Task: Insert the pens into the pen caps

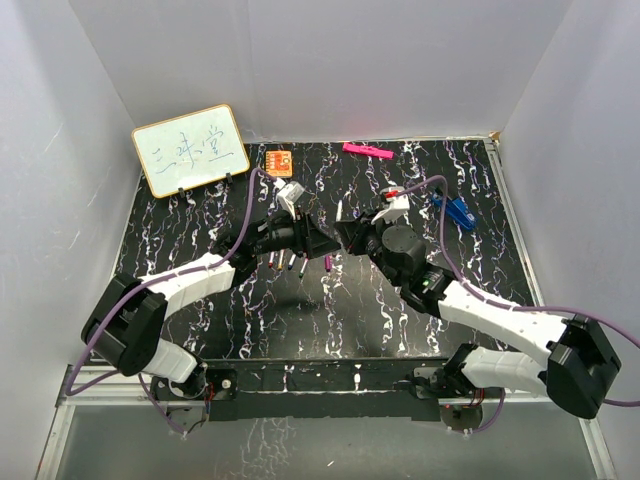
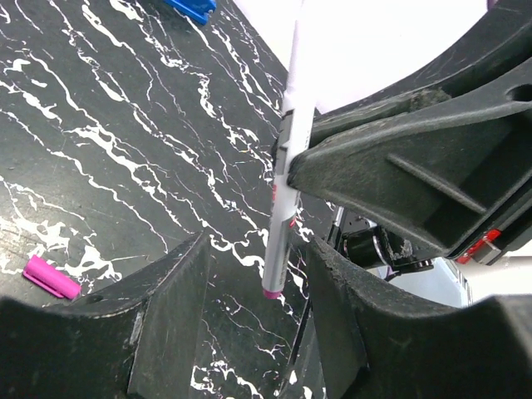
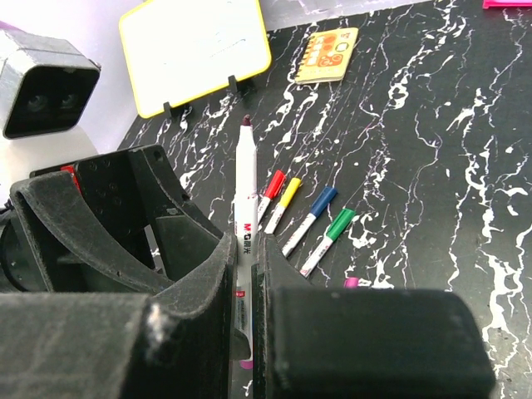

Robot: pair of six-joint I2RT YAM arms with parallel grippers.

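1. Seen from above, the two arms reach in from the near edge of the black marbled table (image 1: 330,320). Their elbows are out to either side and the forearms angle inward, so the grippers meet nose to nose over the middle.

2. This overhead view takes in the far edge, where we see a whiteboard (image 1: 190,150), an orange card (image 1: 279,160), a pink bar (image 1: 366,151) and, to the right, blue clip pieces (image 1: 455,210). It does not show us how either pair of jaws stands.

3. The right wrist camera does. The right gripper (image 3: 245,249) has its fingers clamped tight on the white barrel of the purple pen (image 3: 243,187), which stands upright with its dark tip uppermost.

4. That same view shows a row of four pens (image 3: 314,212) lying side by side on the table beyond the fingers, with red, yellow, blue and green ends. The dark body of the other arm fills the left of the picture.

5. The left wrist camera gives the opposite side. The left gripper (image 2: 259,249) has its jaws parted about midway and holds nothing. The pen's lower end hangs between the two fingers, with a gap on each side.

6. In that view the purple cap (image 2: 50,277) lies alone on the table, low and to the left, well apart from the pen.
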